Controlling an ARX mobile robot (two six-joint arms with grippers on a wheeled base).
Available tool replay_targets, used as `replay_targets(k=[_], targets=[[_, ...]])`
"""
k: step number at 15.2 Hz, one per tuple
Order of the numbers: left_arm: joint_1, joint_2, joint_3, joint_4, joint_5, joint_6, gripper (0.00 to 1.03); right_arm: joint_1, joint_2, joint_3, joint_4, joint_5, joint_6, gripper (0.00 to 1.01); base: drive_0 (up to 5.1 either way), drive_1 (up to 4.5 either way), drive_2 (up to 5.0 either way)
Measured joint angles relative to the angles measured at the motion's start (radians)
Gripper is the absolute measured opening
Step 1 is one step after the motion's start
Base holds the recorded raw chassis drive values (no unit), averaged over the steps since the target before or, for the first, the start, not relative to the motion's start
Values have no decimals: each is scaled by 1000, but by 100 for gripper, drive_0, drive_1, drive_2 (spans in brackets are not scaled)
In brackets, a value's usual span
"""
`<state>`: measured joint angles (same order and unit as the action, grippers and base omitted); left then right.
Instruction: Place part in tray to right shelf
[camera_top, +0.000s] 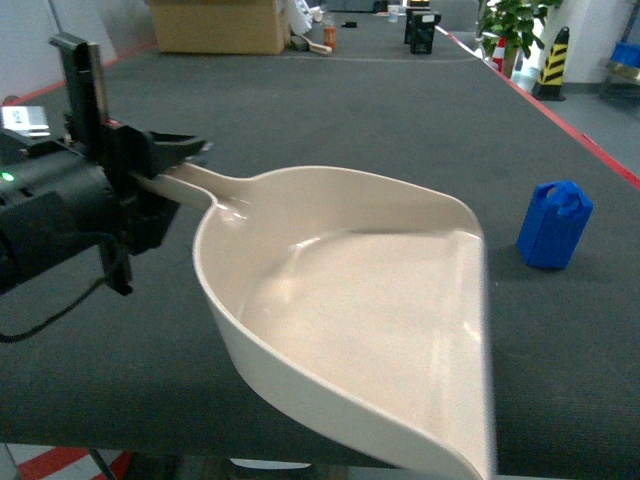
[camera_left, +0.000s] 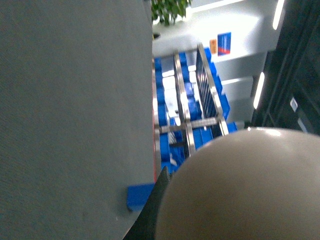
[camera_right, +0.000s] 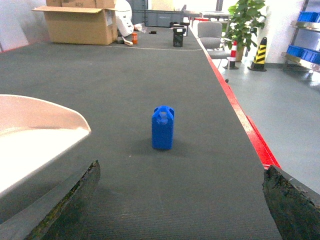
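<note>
The cream tray (camera_top: 340, 310) hangs over the dark carpeted table, tilted, its handle held in my left gripper (camera_top: 185, 152), which is shut on it. In the left wrist view the tray's underside (camera_left: 240, 195) fills the lower right, with one dark finger (camera_left: 150, 212) beside it. The blue part (camera_top: 553, 224) stands upright on the carpet to the right of the tray, apart from it. My right gripper (camera_right: 180, 200) is open and empty, low over the carpet, with the part (camera_right: 163, 127) straight ahead between its fingers' line. A steel shelf rack (camera_left: 192, 112) stands past the table's right edge.
The table's red edge (camera_right: 250, 130) runs along the right, with bare floor beyond. Blue crates (camera_left: 165, 107) fill the rack. A cardboard box (camera_top: 218, 25), small bottles and a black item sit at the far end. A potted plant (camera_right: 245, 17) and striped bollards stand at the far right.
</note>
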<state>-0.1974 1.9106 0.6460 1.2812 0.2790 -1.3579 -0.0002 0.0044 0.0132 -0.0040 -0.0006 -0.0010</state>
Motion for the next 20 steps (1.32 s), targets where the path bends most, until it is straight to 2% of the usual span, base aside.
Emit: replay_targets(k=[2,6,8,12,13,14,15,16,20], targets=[[-47,27,34,-1,37,-3,13,0,0,0,0,0,0,98,0,0,0],[-37,31,109,2,16,3,13,0,0,0,0,0,0,98,0,0,0],[-53,23,106,-1,19,34,13,0,0,0,0,0,0,98,0,0,0],[-55,18,106,0,24,55,13,0,0,0,0,0,0,98,0,0,0],[-55,18,106,0,22,56,13,96,195,91,-134,216,3,98,0,0,0],[-55,18,105,0,21,57,13,104,310,140,-87,251,0,98,0,0,0],[-55,16,106,1,24,56,13,69,488,254,18,261,-18,98,0,0,0],[-56,16,105,-1,23,56,13,51,591,337,38,251,-24,98,0,0,0],[-55,16,105,-1,22,57,13,-14,1067,623,58,84,29,98,0,0,0]])
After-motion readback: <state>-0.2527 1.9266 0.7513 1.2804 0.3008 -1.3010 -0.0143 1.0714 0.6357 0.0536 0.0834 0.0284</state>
